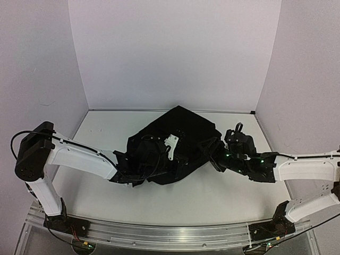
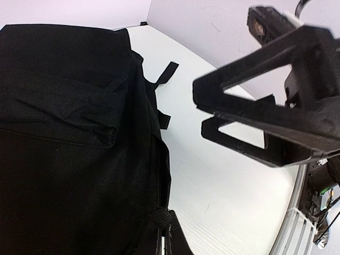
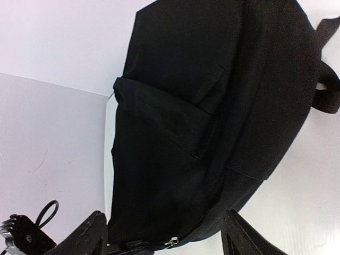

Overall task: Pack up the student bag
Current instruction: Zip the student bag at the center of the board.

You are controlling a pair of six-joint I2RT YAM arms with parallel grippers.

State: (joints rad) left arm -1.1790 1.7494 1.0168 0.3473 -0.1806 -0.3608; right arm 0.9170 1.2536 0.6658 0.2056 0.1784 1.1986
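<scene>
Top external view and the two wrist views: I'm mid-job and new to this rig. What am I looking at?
Two white robot arms are bolted at the near edge of a white table. The top view looks down from behind them. Each wrist view looks along that arm's own fingers. On the table lies a large soft black fabric backpack. The left gripper is by its side, fingers closed, pinching the fabric. The right gripper is wide open, facing the bag's zipped edge and gripping nothing.

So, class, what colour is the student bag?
Plain black; the student bag shows best in the right wrist view.
</scene>
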